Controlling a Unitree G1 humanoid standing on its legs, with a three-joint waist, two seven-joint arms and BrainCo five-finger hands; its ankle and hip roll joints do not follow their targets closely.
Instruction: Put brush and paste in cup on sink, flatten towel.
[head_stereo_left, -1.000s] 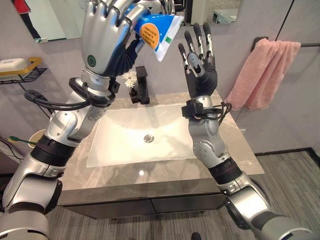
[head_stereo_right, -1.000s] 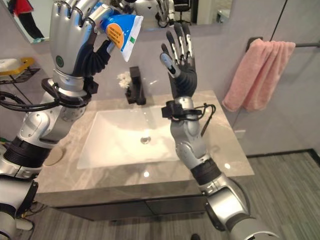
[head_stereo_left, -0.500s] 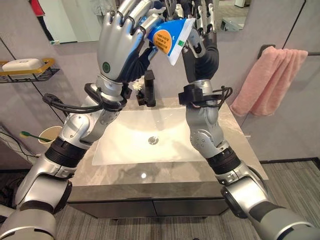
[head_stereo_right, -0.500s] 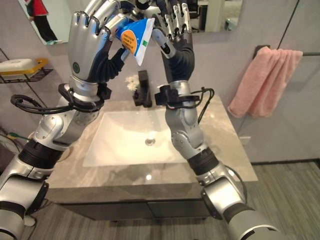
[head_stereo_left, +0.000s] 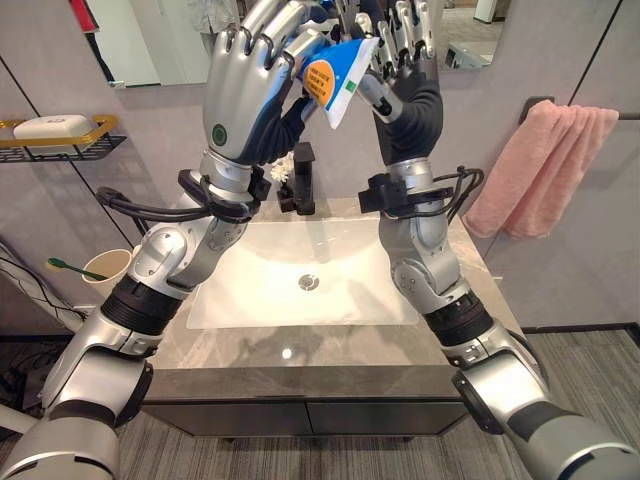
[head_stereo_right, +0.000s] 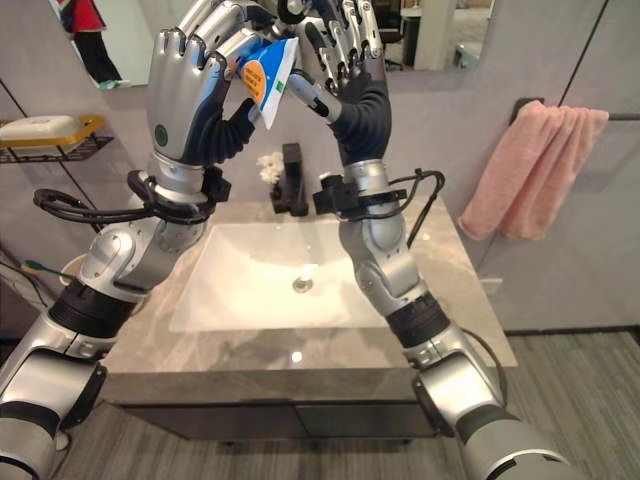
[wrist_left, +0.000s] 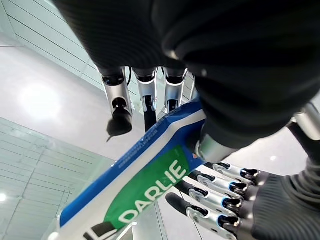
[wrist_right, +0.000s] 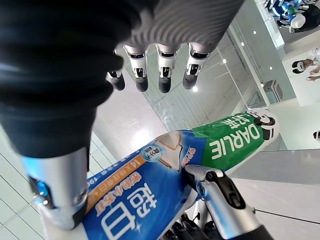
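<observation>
Toothpaste tube held high at upper centre of frame, above the white sink.
Left hand has its fingers curled round the tube's upper part. Right hand stands just beside it, fingers straight, thumb tip touching the tube's face. Paper cup sits at the counter's left edge with a green toothbrush in it. Pink towel hangs bunched on the rail at right.
</observation>
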